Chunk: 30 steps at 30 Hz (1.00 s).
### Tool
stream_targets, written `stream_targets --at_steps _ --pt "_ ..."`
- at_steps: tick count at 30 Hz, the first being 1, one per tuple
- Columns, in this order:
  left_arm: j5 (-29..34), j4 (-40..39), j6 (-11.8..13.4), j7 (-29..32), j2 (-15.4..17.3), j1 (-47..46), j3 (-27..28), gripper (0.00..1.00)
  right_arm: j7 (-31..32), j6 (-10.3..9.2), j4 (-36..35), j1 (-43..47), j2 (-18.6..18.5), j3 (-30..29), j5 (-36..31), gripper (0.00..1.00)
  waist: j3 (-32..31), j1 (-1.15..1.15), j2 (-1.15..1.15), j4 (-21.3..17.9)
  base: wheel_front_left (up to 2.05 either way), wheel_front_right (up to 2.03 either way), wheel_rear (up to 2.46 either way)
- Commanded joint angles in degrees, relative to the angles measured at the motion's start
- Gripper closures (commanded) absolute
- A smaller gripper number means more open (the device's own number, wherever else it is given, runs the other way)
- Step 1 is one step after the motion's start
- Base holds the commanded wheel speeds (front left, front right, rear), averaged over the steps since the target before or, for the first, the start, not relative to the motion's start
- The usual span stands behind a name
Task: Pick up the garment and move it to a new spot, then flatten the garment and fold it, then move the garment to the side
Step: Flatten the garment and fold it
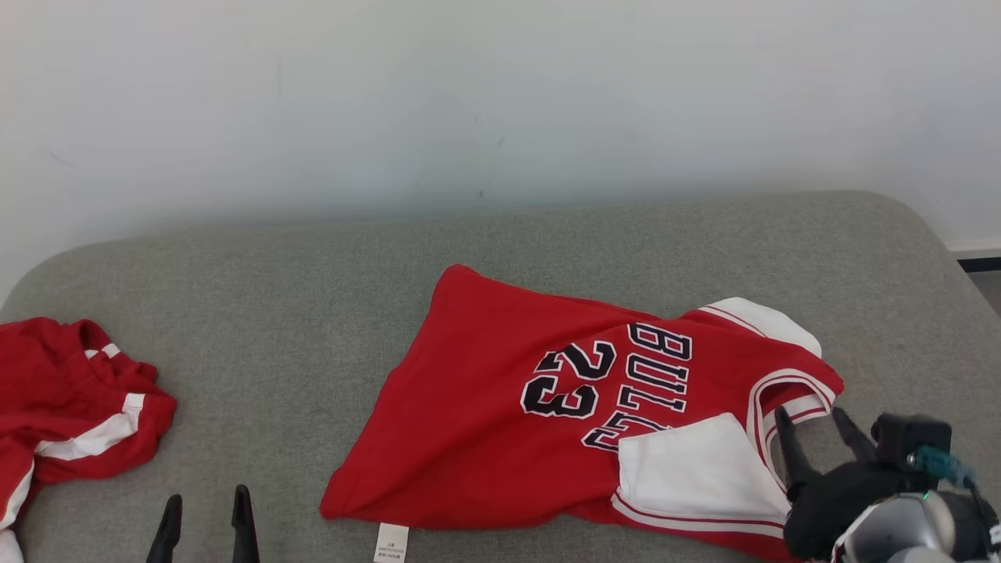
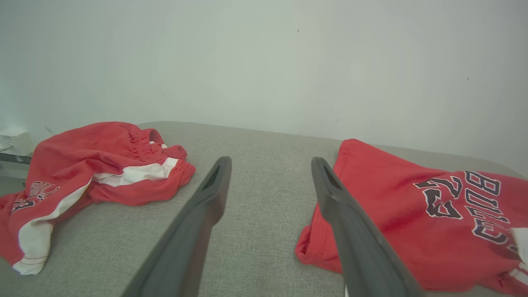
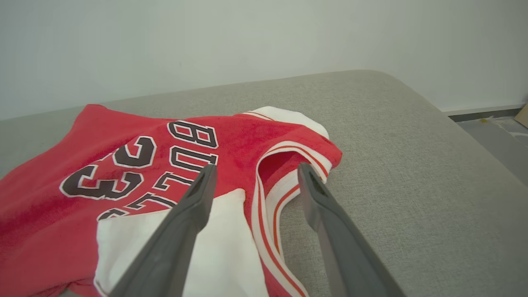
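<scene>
Grey pad (image 1: 274, 328): white wall (image 1: 500, 94) at 12.
Jersey (image 1: 469, 407): 4 o'clock.
Shorts (image 1: 62, 399): 8 o'clock.
Left gripper (image 1: 205, 496): 7 o'clock, parted, empty.
Right gripper (image 1: 809, 414): 5 o'clock, parted, empty.

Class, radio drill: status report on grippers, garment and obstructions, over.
Left gripper open, empty, over grey padded surface. Right gripper open, fingers at neckline of rumpled red-and-white number 23 basketball jersey, unheld. Red-and-white shorts at left, apart.
</scene>
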Motion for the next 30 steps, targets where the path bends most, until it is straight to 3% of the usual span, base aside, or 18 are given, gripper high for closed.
stream_targets --at_steps 1,8,14,22,23,24,30 --pt "0.83 0.30 -0.66 -0.03 -0.22 -0.41 -0.06 0.00 4.79 -0.13 1.17 -2.93 -1.08 -2.61 -1.29 0.00 0.76 0.00 0.00 0.25 0.00 0.00 0.00" --pt "1.62 0.68 -1.94 -0.03 -0.52 -1.62 -0.46 0.00 14.55 -0.13 6.90 -9.29 -0.73 -11.68 -3.43 0.00 2.38 0.00 0.00 1.47 0.00 0.00 0.00" --pt "2.27 0.95 -3.07 -0.03 -0.46 -3.05 -0.84 0.00 15.90 -0.13 13.45 -15.13 -0.06 -19.23 -0.34 0.00 4.90 0.00 0.00 2.68 0.00 0.00 0.00" --pt "2.91 1.25 -3.87 -0.04 -0.12 -4.72 -0.75 0.00 14.73 -0.13 21.45 -19.98 -0.08 -18.69 2.19 0.00 7.16 0.00 0.00 3.80 0.00 0.00 0.00" --pt "2.98 1.32 -3.90 -0.03 -0.11 -4.88 -0.80 0.00 13.74 -0.13 21.75 -20.31 -0.50 -18.55 1.82 0.22 7.28 0.00 0.00 3.96 0.00 0.00 0.00" --pt "3.05 1.38 -4.03 -0.03 -0.12 -5.00 -0.88 0.00 12.39 -0.13 21.91 -20.63 -1.23 -17.92 1.17 1.00 7.39 0.00 0.00 4.14 0.00 0.00 0.00" --pt "3.22 1.67 -4.64 -0.03 -0.22 -6.03 -1.58 0.00 5.09 -0.13 23.14 -23.81 -3.86 -14.85 -2.81 1.00 8.25 0.00 0.00 5.49 0.00 0.00 0.00"
